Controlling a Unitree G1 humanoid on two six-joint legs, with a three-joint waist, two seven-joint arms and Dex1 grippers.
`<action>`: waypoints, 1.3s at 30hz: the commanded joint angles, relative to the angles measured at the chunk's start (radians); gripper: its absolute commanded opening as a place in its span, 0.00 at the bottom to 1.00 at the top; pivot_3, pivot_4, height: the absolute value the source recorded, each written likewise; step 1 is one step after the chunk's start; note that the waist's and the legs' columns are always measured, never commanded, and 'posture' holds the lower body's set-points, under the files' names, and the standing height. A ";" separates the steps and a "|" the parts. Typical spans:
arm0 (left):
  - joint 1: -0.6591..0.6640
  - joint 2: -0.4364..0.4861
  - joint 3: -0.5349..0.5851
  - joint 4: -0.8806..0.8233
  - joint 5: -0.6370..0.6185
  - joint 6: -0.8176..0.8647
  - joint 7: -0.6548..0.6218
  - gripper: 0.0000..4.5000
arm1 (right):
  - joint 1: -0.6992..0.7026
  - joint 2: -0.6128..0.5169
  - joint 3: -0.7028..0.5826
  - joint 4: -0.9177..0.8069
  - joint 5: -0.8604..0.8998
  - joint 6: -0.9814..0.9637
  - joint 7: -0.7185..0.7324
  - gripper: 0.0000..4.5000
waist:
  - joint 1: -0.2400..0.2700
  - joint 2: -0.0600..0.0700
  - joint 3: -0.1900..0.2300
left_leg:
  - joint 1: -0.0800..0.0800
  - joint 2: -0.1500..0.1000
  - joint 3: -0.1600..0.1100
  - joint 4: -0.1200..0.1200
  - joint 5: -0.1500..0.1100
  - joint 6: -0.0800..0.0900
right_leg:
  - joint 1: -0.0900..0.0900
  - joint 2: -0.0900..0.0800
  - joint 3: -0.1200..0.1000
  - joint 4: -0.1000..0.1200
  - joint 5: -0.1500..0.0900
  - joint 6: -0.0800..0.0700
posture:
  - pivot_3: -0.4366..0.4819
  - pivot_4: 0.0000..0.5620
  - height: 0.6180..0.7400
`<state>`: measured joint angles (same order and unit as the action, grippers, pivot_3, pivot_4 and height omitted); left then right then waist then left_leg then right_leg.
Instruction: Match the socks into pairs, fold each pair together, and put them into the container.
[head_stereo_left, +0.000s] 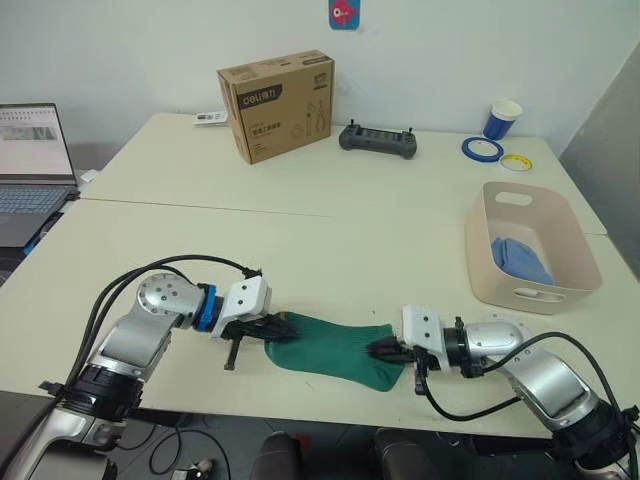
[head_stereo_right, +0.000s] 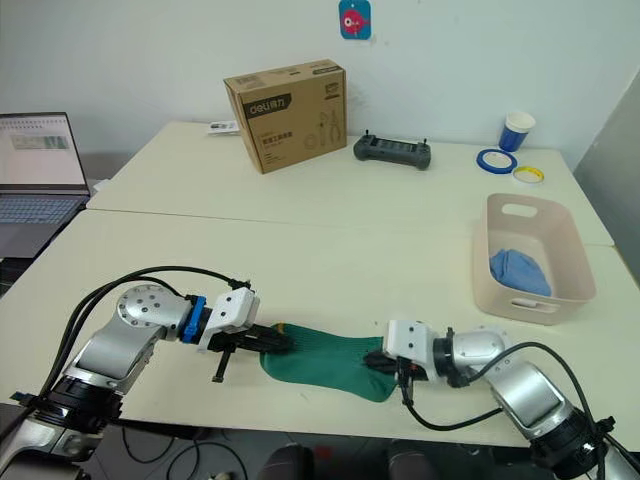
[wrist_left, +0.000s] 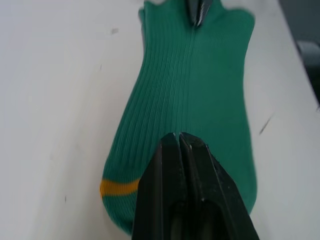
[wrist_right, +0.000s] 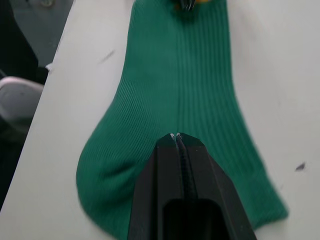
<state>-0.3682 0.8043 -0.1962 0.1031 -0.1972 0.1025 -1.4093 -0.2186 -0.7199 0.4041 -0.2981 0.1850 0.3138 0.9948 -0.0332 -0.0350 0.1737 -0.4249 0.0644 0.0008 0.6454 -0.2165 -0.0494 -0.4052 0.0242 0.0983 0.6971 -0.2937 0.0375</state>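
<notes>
A dark green ribbed sock (head_stereo_left: 335, 350) lies flat near the front edge of the pale cream worktop (head_stereo_left: 300, 240), stretched between both arms. The left gripper (head_stereo_left: 272, 328) has its jaws pinched shut on the yellow-striped end; the right gripper (head_stereo_left: 385, 350) is clamped on the opposite end. Well to the right sits the pale pink plastic basin (head_stereo_left: 575, 240), holding a folded light blue bundle (head_stereo_left: 520, 260).

Two cream tabletop (head_stereo_left: 300, 240) surfaces stand pushed together, with a thin seam between them, against a plain white wall (head_stereo_left: 150, 40). A small red and blue sticker (head_stereo_left: 344, 13) is on the wall. At the far left an open laptop (head_stereo_left: 32, 165) rests on a separate surface. The light is even and soft.
</notes>
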 joint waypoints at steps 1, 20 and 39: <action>0.004 0.004 -0.004 0.031 0.027 -0.021 0.014 0.00 | 0.009 -0.020 -0.028 0.011 -0.031 -0.059 0.015 0.00 | 0.001 0.000 0.000 | 0.000 0.000 0.000 0.000 0.000 0.000 | 0.000 0.000 0.000 0.000 0.000 0.000 | 0.48 0.27 1.00; 0.014 0.005 0.063 -0.082 -0.122 -0.010 -0.042 0.00 | 0.207 -0.030 -0.413 -0.284 0.401 0.403 -0.126 0.27 | 0.001 0.000 0.000 | 0.001 0.000 -0.001 0.000 0.000 0.000 | 0.001 0.000 0.000 0.001 0.000 0.000 | 0.48 0.27 1.00; 0.020 -0.027 0.059 -0.313 -0.246 0.121 -0.035 0.00 | 0.157 0.056 -0.264 -0.247 0.423 0.655 -0.306 0.81 | -0.006 0.000 0.000 | 0.001 0.000 0.000 0.000 0.000 0.000 | 0.001 0.000 0.000 0.000 0.000 0.000 | 0.48 0.27 1.00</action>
<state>-0.3438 0.7785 -0.1513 -0.1655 -0.4180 0.2138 -1.4496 -0.0589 -0.6637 0.1320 -0.5463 0.6038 0.9609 0.6868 -0.0390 -0.0349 0.1733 -0.4240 0.0643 0.0005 0.6452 -0.2165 -0.0494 -0.4041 0.0239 0.0988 0.6974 -0.2934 0.0380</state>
